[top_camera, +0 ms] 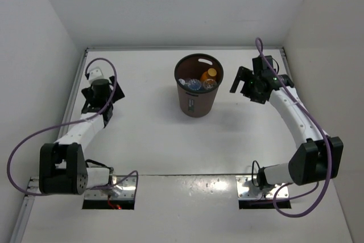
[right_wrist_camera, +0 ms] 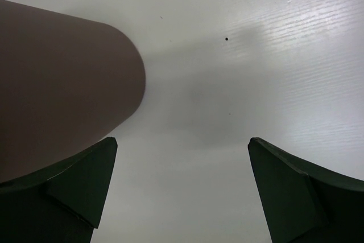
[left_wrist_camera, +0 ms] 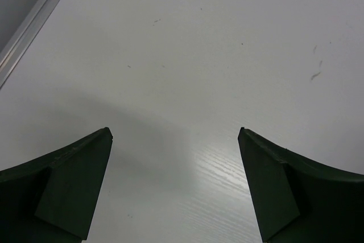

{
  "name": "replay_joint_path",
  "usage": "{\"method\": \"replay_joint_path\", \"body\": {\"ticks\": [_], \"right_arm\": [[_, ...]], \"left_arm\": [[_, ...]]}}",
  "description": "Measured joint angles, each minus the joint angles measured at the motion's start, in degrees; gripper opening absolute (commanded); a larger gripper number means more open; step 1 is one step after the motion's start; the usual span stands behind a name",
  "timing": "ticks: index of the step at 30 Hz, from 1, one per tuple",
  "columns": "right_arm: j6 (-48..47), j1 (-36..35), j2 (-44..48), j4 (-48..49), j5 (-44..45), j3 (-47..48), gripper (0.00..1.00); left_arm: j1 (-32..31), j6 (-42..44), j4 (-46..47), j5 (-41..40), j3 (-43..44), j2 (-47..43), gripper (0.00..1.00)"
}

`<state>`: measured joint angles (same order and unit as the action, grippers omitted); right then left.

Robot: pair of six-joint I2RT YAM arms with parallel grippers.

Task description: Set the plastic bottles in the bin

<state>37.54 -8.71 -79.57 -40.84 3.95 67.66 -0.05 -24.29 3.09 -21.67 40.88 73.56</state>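
Bin (top_camera: 197,104) stands mid-table (top_camera: 148,135); bottles (top_camera: 196,84) lie inside it, the orange one (top_camera: 209,74) toward the far right. Left gripper (left_wrist_camera: 175,135) - jaws wide apart, holding nothing, well left of the bin. Right gripper (right_wrist_camera: 182,140) - jaws wide apart, holding nothing, just beside the bin.

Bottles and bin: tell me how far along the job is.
Done: the orange bottle and the blue-capped bottle lie inside the bin with other clear bottles, though their exact count is hard to tell. In hand: nothing; the left end effector and right end effector are both open and empty. Left: no bottle shows on the table, so the job looks finished or nearly so.
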Motion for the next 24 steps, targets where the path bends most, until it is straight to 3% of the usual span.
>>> {"method": "replay_joint_path", "body": {"ticks": [4,8,10,18,24], "right_arm": [[0.3,0.3,-0.2,0.4,-0.1,-0.2,1.0],[0.7,0.4,-1.1,0.9,-0.3,-0.2,1.0],[0.9,0.5,-1.3,1.2,-0.7,-0.2,1.0],[1.1,0.5,-0.3,3.6,-2.1,-2.5,1.0],[1.3,0.7,3.3,3.5,-1.2,-7.9,1.0]], "left_arm": [[-0.7,2.9,13.0,2.8,-10.3,-5.2,1.0],[-1.5,8.1,35.0,9.2,-29.4,-10.1,1.0],[-1.7,9.7,38.1,10.6,-34.0,-9.9,1.0],[-1.8,13.5,48.7,10.7,-34.6,-6.7,1.0],[-1.9,13.7,49.2,11.1,-29.8,0.7,1.0]]}}
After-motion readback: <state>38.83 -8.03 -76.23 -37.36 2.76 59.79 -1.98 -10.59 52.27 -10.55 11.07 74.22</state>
